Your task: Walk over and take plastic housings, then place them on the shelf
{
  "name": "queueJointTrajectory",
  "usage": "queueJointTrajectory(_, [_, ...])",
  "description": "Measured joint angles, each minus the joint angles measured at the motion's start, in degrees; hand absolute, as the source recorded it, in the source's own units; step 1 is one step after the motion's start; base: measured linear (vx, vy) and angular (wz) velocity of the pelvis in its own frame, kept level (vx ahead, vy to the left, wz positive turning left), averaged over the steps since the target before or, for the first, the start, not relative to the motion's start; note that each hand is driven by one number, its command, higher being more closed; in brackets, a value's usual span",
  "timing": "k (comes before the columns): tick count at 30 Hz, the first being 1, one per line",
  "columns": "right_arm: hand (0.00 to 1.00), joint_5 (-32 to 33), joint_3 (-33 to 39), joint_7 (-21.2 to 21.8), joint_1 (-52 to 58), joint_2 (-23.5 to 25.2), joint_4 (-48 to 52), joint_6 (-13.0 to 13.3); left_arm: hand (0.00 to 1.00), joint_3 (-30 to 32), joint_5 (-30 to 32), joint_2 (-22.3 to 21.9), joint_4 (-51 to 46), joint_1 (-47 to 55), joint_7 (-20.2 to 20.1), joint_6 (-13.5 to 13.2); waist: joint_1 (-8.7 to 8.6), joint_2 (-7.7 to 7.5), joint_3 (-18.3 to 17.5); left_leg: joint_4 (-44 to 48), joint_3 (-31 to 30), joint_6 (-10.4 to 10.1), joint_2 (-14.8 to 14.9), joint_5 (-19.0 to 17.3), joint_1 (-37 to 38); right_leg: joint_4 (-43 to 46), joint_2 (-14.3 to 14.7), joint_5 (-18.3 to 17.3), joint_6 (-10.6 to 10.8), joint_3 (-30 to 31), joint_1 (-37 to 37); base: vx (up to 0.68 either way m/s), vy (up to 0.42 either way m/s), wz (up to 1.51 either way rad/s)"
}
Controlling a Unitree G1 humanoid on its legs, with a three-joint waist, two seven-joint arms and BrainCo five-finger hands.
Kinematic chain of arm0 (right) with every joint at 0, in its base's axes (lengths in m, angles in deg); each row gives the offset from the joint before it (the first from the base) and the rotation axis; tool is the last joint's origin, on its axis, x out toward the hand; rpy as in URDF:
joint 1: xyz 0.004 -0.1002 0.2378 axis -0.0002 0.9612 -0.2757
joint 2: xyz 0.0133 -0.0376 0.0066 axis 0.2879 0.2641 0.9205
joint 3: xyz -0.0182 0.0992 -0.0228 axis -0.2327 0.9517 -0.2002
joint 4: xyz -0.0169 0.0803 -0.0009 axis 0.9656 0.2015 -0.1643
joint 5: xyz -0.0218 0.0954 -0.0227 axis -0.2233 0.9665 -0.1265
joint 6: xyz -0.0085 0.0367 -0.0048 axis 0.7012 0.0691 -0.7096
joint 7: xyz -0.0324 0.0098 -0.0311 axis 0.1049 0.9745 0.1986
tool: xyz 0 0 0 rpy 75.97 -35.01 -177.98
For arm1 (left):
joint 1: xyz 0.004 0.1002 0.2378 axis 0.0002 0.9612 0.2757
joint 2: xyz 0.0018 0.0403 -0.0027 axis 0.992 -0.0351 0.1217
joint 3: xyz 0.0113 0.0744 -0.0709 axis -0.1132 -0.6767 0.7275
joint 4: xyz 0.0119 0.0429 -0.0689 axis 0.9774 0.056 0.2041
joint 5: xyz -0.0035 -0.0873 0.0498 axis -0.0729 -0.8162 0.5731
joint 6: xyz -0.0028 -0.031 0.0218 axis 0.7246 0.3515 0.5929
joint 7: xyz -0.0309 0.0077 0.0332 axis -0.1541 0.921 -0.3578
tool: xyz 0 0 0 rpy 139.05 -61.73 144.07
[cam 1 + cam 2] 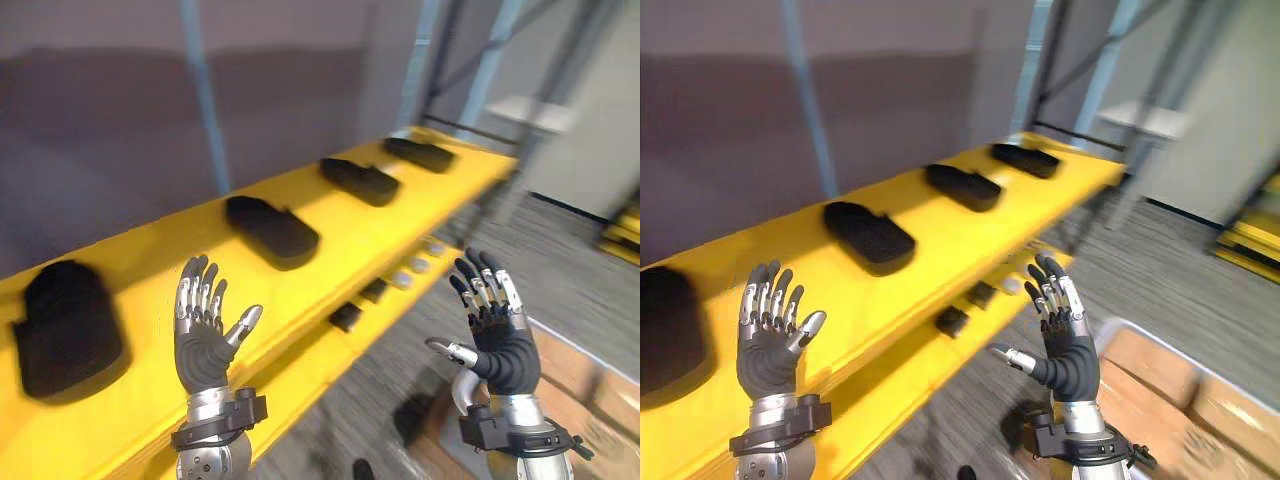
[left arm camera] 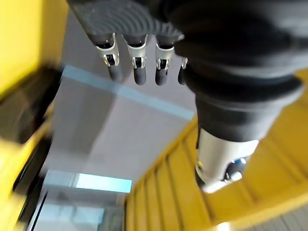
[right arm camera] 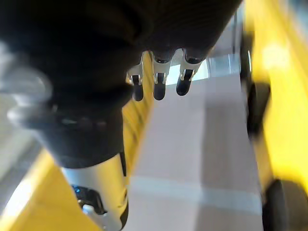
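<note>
Your big yellow shelf [image 1: 180, 245] carries four black plastic housings [image 1: 270, 228] in a row on its upper level. They all lie flat and well apart, each with its long side running across from the back wall [image 1: 100, 120] toward the front edge, and the nearest housing [image 1: 65, 330] is blurry and cut off at the side in the right eye view. Your left hand [image 1: 200, 335] and right hand [image 1: 497, 330] are held up in front of the shelf, fingers straight and spread, with nothing in them. The little bits [image 1: 346, 317] on the lower board [image 1: 300, 370] are too blurry to tell.
</note>
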Motion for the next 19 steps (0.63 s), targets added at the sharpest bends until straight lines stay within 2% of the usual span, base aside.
queueJointTrajectory(1, [0.0,-0.7,1.8,0.0,0.0,0.1,-0.8,0.0,0.0,0.3,0.0,0.1,0.0,-0.1,-0.1,0.0,-0.13,0.22,0.2,-2.7,3.7,-0.2,2.0,2.1,0.7,4.6,-0.4,-2.9,0.2,-3.5,0.0,-0.28,0.177,-1.51])
queueJointTrajectory(2, [0.0,-1.1,2.8,0.0,-0.1,0.3,-1.6,0.0,0.0,0.5,0.0,0.2,0.2,-0.3,-0.2,0.0,-0.23,0.28,0.2,-3.9,5.4,-0.8,2.9,3.2,1.1,7.1,-0.7,-4.7,0.1,-4.3,0.4,-0.23,0.088,-1.72])
queueJointTrajectory(4, [0.0,-2.5,6.4,-0.1,-0.4,1.0,-4.1,-0.1,0.0,1.8,-0.1,0.5,2.7,-2.2,-1.2,0.1,-0.37,0.1,0.0,-7.4,11.0,-1.5,6.2,5.3,2.7,15.0,-3.2,-13.5,-0.1,-6.2,3.8,-0.21,-0.06,-1.44])
queueJointTrajectory(6, [0.0,-2.6,8.2,0.0,-1.2,1.0,-5.1,-0.1,0.0,2.4,-0.1,0.5,3.7,-2.0,-1.7,0.5,-0.78,-0.17,-0.4,-9.8,14.1,-2.1,7.3,6.6,3.4,18.0,-5.9,-17.6,1.3,-6.4,7.0,-0.17,-0.172,-1.16])
queueJointTrajectory(7, [0.0,-2.5,9.5,0.0,-2.0,1.0,-6.0,0.0,0.0,2.9,-0.2,0.5,3.8,-1.5,-2.2,0.9,-1.01,-0.77,-1.1,-11.1,15.6,-2.9,7.3,7.0,3.4,18.1,-8.2,-19.3,2.1,-6.5,9.2,-0.15,-0.205,-1.04])
queueJointTrajectory(8, [0.0,-2.4,10.0,0.0,-2.5,1.0,-6.8,0.0,0.0,3.1,-0.2,0.5,3.8,-1.3,-2.3,1.1,-1.14,-1.39,-1.6,-11.3,16.1,-3.6,7.2,7.3,3.3,17.1,-9.3,-20.0,2.5,-6.5,10.3,-0.13,-0.242,-0.9])
queueJointTrajectory(9, [0.0,-2.3,10.8,0.0,-2.7,1.3,-7.8,-0.1,0.0,3.7,-0.3,0.8,3.7,-1.0,-2.5,1.2,-1.33,-3.01,-2.8,-11.1,16.0,-5.3,6.0,8.1,1.9,10.6,-9.9,-23.2,4.3,-6.0,12.3,-0.11,-0.278,-0.69])
queueJointTrajectory(10, [0.0,-2.0,11.6,0.0,-3.2,1.1,-9.9,-0.2,0.0,4.3,-0.6,0.0,5.4,-0.9,-3.1,1.9,-1.7,-2.34,-3.1,-11.7,15.0,-6.7,6.2,9.0,1.3,7.7,-8.8,-24.4,3.0,-6.3,12.1,-0.08,-0.311,-0.61])
queueJointTrajectory(11, [0.0,-2.0,12.1,-0.2,-3.2,0.9,-11.0,-0.3,0.0,4.1,-0.9,-0.4,5.7,-0.5,-3.6,2.5,-1.64,-2.09,-3.4,-12.7,14.2,-6.4,5.7,9.2,1.9,7.0,-8.4,-23.7,2.6,-5.8,12.0,-0.01,-0.245,-0.55])
queueJointTrajectory(12, [0.0,-1.9,12.7,-0.4,-3.1,1.0,-13.0,-0.4,0.0,3.9,-1.5,-1.2,6.2,0.3,-4.6,2.9,-1.75,-0.57,-4.3,-14.7,13.1,-7.5,6.6,9.9,3.1,5.6,-6.3,-22.5,1.4,-5.2,12.6,0.12,-0.251,-0.53])
queueJointTrajectory(14, [0.0,-2.0,12.8,-0.7,-3.3,1.2,-17.8,-0.6,0.0,4.4,-2.6,-1.3,8.4,0.4,-6.1,3.0,-1.43,-0.15,-5.1,-17.5,13.0,-8.7,8.1,10.7,5.3,2.5,-3.6,-20.7,0.9,-4.3,14.4,0.15,-0.212,-0.52])
queueJointTrajectory(15, [0.0,-2.1,12.8,-0.9,-3.9,1.2,-22.5,-0.6,0.0,6.0,-3.1,-1.3,12.1,0.1,-6.4,3.1,-1.21,0.5,-5.9,-18.9,13.1,-8.6,9.0,11.2,6.3,-0.5,-2.1,-19.1,0.9,-4.0,15.6,0.09,-0.108,-0.43])
queueJointTrajectory(16, [0.0,-2.3,12.8,-1.3,-4.5,1.1,-27.0,-0.7,0.0,7.7,-3.6,-1.3,16.2,-0.6,-6.5,3.3,-1.19,0.5,-6.2,-19.7,13.3,-8.7,9.6,11.6,6.7,-2.4,-1.4,-18.1,1.0,-3.6,16.2,0.14,-0.077,-0.53])
queueJointTrajectory(19, [0.0,-2.4,13.6,-3.0,-8.2,0.2,-46.8,-1.6,0.0,11.9,-3.6,0.1,34.2,-3.8,-5.8,4.7,-0.1,0.6,-6.5,-21.3,15.1,-10.1,9.8,12.7,8.0,-4.3,-1.0,-17.3,0.8,-1.6,16.5,0.08,0.0,-0.34])
